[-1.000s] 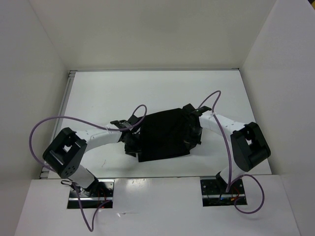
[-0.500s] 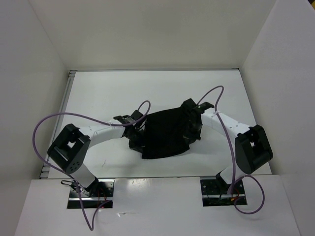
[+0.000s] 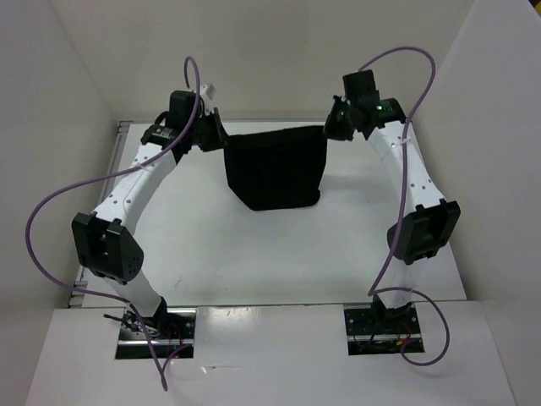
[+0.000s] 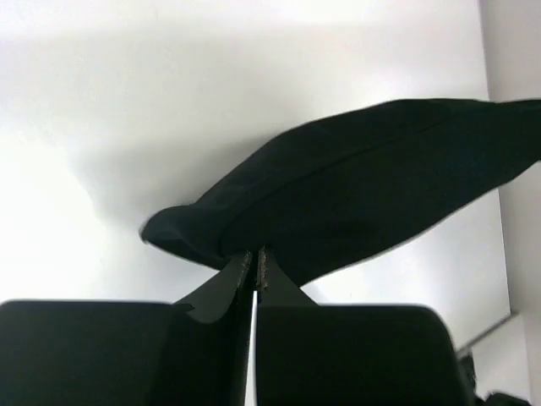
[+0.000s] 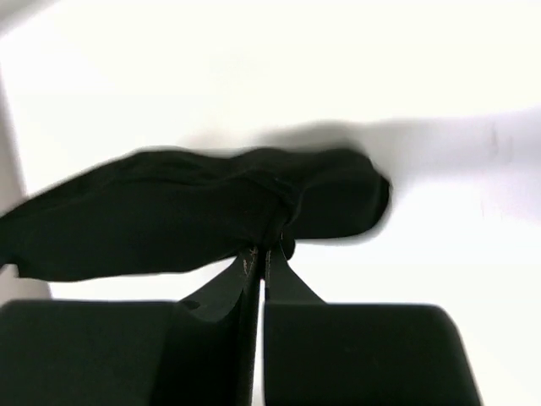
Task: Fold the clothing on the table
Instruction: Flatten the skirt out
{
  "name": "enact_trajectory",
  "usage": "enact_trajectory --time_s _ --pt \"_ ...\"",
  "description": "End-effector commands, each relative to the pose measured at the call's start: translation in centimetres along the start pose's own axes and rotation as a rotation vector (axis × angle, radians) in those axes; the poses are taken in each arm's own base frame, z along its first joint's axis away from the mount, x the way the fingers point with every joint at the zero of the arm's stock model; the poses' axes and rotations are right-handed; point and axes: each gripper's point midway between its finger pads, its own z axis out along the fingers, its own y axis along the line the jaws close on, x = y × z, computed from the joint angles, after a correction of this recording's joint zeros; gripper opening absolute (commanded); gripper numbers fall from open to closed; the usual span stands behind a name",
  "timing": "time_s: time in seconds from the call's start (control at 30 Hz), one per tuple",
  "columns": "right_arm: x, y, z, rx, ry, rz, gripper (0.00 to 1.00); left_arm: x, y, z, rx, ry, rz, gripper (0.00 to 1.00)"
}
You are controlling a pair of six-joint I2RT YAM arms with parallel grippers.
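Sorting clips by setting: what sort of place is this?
Likely a lab test booth, not a home: plain white walls around a glossy white table, and two bolted-down robot arms holding up black clothing.

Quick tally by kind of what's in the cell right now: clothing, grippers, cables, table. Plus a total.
Clothing: 1, the black clothing, hanging between both grippers
Grippers: 2, left gripper and right gripper, each shut on a top corner of the clothing
Purple cables: 2, left cable and right cable
Table: 1, the white table
Total: 6
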Motion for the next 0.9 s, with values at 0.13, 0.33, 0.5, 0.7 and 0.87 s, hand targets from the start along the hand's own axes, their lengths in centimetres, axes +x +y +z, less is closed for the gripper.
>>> enact_trajectory --time_s 0.13,0.33,0.5,0.7,0.87 --pt "-8.9 2.3 -4.6 -0.074 -0.223 -0.091 0.00 -7.0 1.5 -1.5 0.034 -0.134 0.042 0.00" --pt "-8.6 3.5 -6.1 -0.156 -0.200 -0.117 0.00 -6.5 0.0 -3.1 0.121 -0.130 0.053 0.00" --pt "-5.4 3.2 -8.9 -0.213 -0.167 -0.125 0.00 -2.9 -1.3 -5.2 0.223 -0.054 0.051 0.00" --pt "3.0 1.7 -10.6 -0.252 -0.021 -0.195 0.00 -0.8 -5.4 -11.3 0.374 -0.070 0.083 0.00" --pt "6.1 1.5 -15.6 -0.301 -0.031 -0.222 0.00 0.7 -8.5 -18.7 0.496 -0.105 0.085 0.00"
